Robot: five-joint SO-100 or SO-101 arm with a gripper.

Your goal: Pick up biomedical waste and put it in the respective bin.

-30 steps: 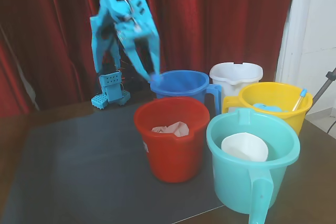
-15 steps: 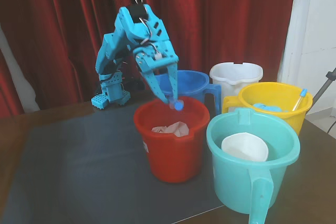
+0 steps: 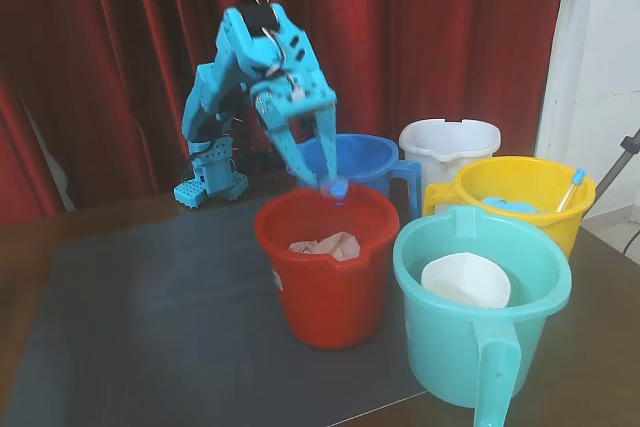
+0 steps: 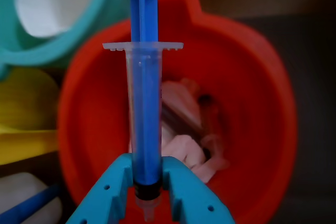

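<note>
My blue gripper (image 3: 318,175) is shut on the small syringe (image 4: 144,108), which has a clear barrel and a blue plunger. In the wrist view the fingers (image 4: 181,192) clamp the barrel near its tip, and the plunger end points away over the red bucket (image 4: 252,77). In the fixed view the gripper hangs just above the back rim of the red bucket (image 3: 325,277), and the syringe's blue plunger end (image 3: 338,187) shows below the fingertips. Crumpled pale paper (image 3: 325,244) lies inside the red bucket.
A teal bucket (image 3: 480,337) with a white bowl-like piece stands at the front right. A yellow bucket (image 3: 520,202) holds a pale syringe with a light-blue end (image 3: 570,190). A blue bucket (image 3: 370,162) and a white bucket (image 3: 450,147) stand behind.
</note>
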